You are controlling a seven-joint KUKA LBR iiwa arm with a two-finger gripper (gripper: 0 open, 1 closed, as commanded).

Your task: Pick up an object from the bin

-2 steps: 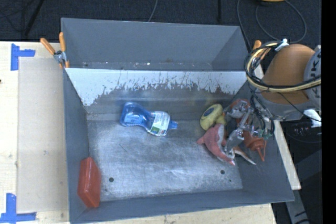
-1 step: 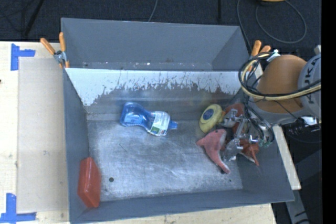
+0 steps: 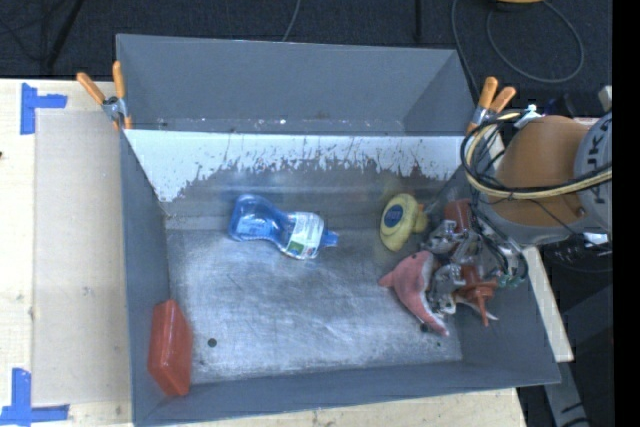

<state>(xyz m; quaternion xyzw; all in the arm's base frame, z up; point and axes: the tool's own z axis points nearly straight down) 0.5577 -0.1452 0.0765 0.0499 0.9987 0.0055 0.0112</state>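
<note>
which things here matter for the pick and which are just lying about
Job in hand: gripper; pink floppy thing right at it, on the right side of the bin.
Lying about: blue bottle; yellow round thing; red block.

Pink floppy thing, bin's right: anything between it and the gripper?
Nothing visible. The gripper is right at the pink floppy thing's right edge. The yellow tape measure lies above it in the view, not between them.

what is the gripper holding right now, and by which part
Cannot tell. The gripper is down at the right side of the bin, over the edge of a pink floppy thing, but no hold on it is visible.
</note>
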